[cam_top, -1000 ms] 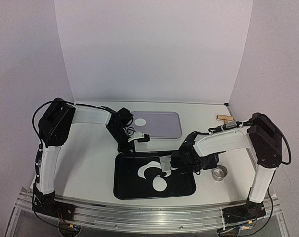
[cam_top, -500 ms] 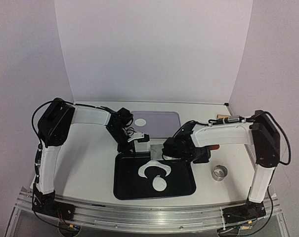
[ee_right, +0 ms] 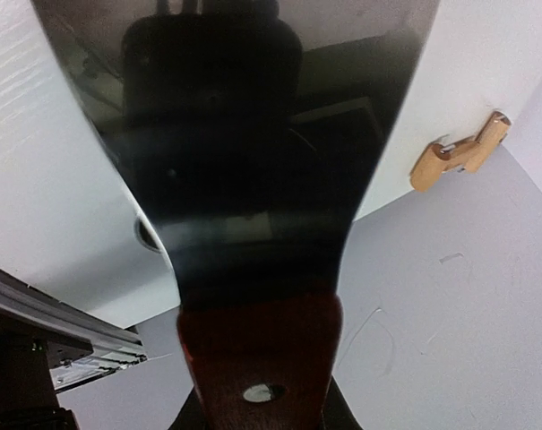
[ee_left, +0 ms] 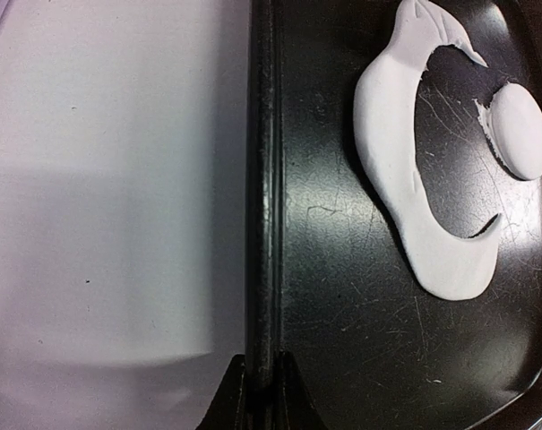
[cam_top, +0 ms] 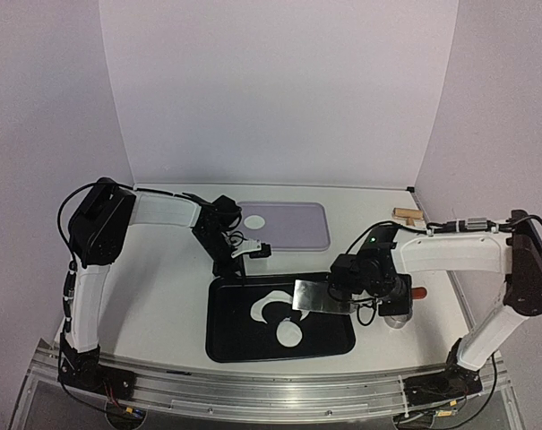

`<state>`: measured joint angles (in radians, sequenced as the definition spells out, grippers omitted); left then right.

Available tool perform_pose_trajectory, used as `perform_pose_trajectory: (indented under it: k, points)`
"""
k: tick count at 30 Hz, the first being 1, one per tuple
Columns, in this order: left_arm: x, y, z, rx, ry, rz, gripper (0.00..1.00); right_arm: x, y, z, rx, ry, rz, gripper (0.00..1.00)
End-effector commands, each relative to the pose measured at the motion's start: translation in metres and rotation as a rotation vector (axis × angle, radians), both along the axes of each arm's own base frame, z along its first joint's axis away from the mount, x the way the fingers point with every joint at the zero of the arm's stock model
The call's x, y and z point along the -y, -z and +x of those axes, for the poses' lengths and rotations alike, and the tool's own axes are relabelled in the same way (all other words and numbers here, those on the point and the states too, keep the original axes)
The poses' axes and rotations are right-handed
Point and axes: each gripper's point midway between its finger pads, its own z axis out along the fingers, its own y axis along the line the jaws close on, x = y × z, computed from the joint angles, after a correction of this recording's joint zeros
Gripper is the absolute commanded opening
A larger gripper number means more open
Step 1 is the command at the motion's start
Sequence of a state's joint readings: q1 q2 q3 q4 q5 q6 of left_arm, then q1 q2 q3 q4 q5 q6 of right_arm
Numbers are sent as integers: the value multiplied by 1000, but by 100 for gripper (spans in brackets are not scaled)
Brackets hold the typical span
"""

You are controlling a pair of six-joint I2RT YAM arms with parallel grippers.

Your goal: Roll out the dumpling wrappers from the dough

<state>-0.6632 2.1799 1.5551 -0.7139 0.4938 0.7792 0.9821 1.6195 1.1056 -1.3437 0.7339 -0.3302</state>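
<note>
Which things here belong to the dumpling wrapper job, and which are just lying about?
Job: dough, round wrapper, black tray gripped by the left end effector, scraper held by the right end effector.
Lying about: purple mat, wooden piece, metal ring.

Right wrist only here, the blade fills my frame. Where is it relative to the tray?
Observer: Top view shows the scraper blade over the right half of the tray. Its height can't be judged.
Operator: Dough?
Observer: The crescent of dough lies on the tray, left of the blade. One round wrapper sits at its open side.
Operator: Left arm?
Observer: The left gripper clamps the tray's far rim.
</note>
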Motion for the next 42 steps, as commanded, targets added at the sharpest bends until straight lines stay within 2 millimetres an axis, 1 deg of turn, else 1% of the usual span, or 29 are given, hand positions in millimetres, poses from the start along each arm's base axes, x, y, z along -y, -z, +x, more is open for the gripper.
perform_pose_trajectory:
  k: [1, 4, 5, 7, 10, 11, 13, 15, 17, 19, 23, 24, 25, 28, 30, 32, 33, 35, 40, 42]
  points:
    - [4, -16, 19, 135, 15, -3, 0, 43, -14, -43, -213, 83, -210, 0]
    - [4, -18, 21, 139, 8, -3, 0, 50, -13, -48, -227, 87, -246, 0]
    - [4, -19, 22, 142, 4, -2, 0, 50, -13, -48, -220, 91, -240, 0]
    - [4, -18, 24, 144, -1, 1, 0, 42, -17, -42, -181, 110, -186, 0]
    - [5, -18, 24, 141, 0, -3, 0, 20, -21, -34, -141, 144, -62, 0]
    - [5, -19, 24, 138, -1, -3, 0, 17, -21, -33, -145, 140, -53, 0]
    - [6, -19, 23, 134, -2, -4, 0, 25, -17, -36, -174, 121, -113, 0]
    - [5, -20, 24, 135, -3, 0, 0, 40, -13, -41, -205, 105, -197, 0]
    - [4, -20, 23, 138, 0, 4, 0, 46, -12, -44, -209, 99, -223, 0]
    - [3, -19, 23, 140, 7, 10, 0, 45, -14, -43, -187, 107, -197, 0]
    - [3, -18, 21, 143, 31, 10, 0, 24, -15, -39, -168, 144, -80, 0]
    - [3, -18, 22, 144, 33, 9, 0, 22, -15, -38, -175, 140, -72, 0]
    - [4, -19, 22, 145, 35, 8, 0, 23, -13, -39, -185, 132, -82, 0]
    - [3, -20, 23, 152, 43, 11, 0, 41, -3, -50, -249, 112, -178, 0]
    - [2, -21, 23, 153, 44, 13, 0, 51, 1, -58, -276, 110, -207, 0]
    - [2, -21, 22, 152, 44, 14, 0, 55, 2, -62, -280, 119, -200, 0]
    - [2, -20, 22, 150, 44, 15, 0, 53, 2, -62, -275, 129, -189, 0]
    - [3, -19, 22, 145, 42, 15, 0, 43, 3, -60, -263, 157, -141, 0]
    - [6, -20, 23, 133, 36, 1, 0, -5, 11, -41, -227, 204, 25, 0]
    - [6, -21, 22, 131, 36, 0, 0, -16, 15, -36, -225, 206, 49, 0]
